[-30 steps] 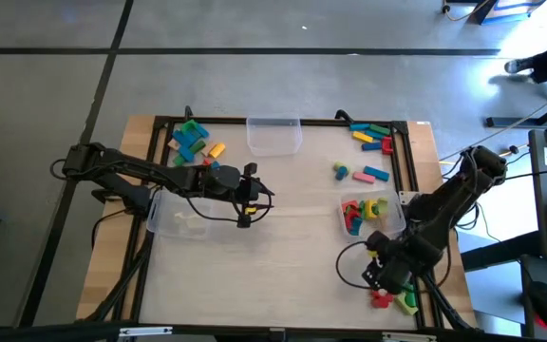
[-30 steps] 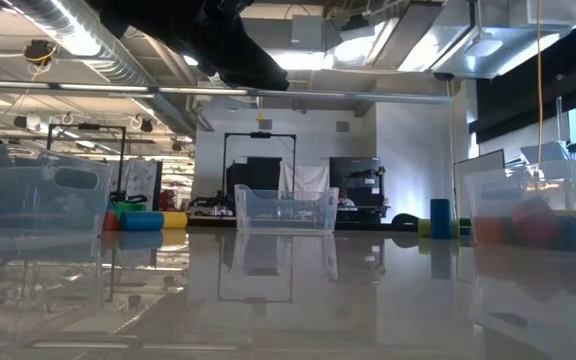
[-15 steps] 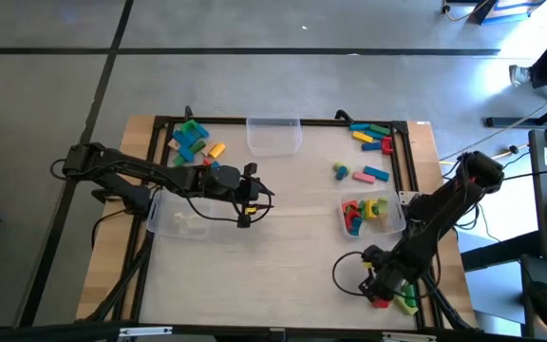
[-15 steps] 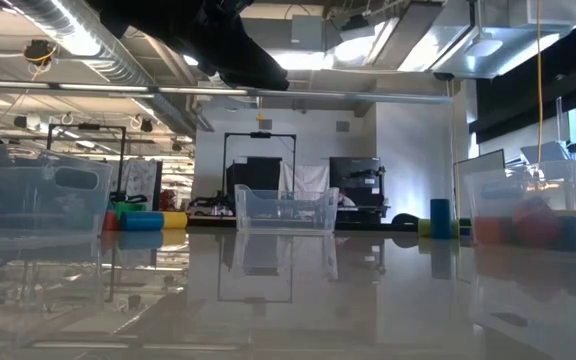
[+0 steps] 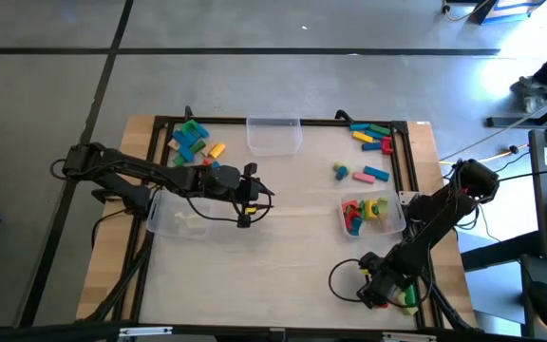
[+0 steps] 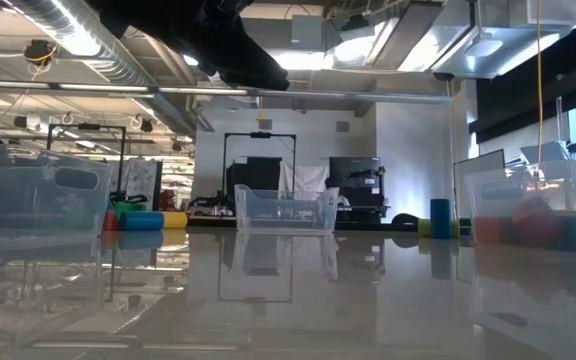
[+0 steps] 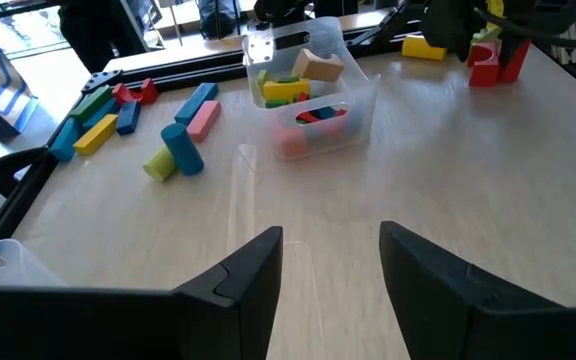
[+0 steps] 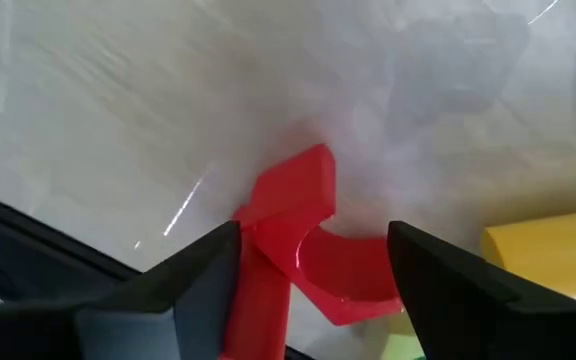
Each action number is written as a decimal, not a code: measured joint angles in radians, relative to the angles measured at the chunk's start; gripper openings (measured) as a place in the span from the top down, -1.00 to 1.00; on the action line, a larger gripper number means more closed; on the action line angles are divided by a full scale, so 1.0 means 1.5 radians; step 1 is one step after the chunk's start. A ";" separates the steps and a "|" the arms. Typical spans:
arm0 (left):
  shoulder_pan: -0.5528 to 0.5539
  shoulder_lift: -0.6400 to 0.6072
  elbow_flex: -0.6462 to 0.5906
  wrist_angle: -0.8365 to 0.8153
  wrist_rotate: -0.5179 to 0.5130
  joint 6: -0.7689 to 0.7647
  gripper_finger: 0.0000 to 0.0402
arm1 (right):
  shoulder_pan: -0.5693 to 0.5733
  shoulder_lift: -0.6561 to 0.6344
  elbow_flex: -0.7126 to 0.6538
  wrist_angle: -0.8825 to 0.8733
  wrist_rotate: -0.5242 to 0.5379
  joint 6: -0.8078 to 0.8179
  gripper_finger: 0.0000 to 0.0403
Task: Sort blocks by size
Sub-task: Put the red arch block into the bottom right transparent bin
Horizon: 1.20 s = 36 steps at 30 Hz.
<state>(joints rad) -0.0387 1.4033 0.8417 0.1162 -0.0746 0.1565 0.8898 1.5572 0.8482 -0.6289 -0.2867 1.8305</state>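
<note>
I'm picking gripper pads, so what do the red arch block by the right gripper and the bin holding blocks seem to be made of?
The red arch block looks like painted wood or solid plastic: opaque, even red, with a soft sheen and crisp edges; which one, the look leaves open. The bin seems thin clear plastic: the blocks inside show through its glossy walls.

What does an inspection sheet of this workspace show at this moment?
Surface: pale wooden table, black frame.
Job's things: blocks piled at both far corners; several in right bin; red arch block, yellow block at near right corner.
Clutter: two more clear bins, no blocks seen inside.
Grippers: left pincer open mid-table, empty; right pincer open, straddling the arch.
Cables: looped beside right arm.
Surroundings: grey floor, lab equipment.
</note>
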 joint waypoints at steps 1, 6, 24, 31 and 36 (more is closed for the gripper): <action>0.000 0.000 0.000 0.000 0.000 0.000 0.18 | 0.000 0.003 0.000 0.000 0.000 0.000 -0.25; 0.000 0.000 0.000 0.000 0.000 0.001 0.18 | 0.000 0.017 0.000 0.000 0.003 -0.006 -0.25; 0.000 0.000 0.000 0.000 0.000 -0.002 0.18 | 0.000 0.031 0.000 -0.001 0.040 -0.043 -0.25; 0.000 0.000 0.000 0.000 0.000 -0.009 0.18 | 0.000 0.031 0.000 -0.001 0.024 -0.048 -0.25; 0.000 0.000 0.000 0.000 0.000 -0.009 0.18 | 0.001 0.031 0.000 0.000 0.004 -0.039 -0.25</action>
<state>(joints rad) -0.0387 1.4033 0.8417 0.1158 -0.0746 0.1429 0.8909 1.6043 0.8482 -0.6295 -0.2811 1.7721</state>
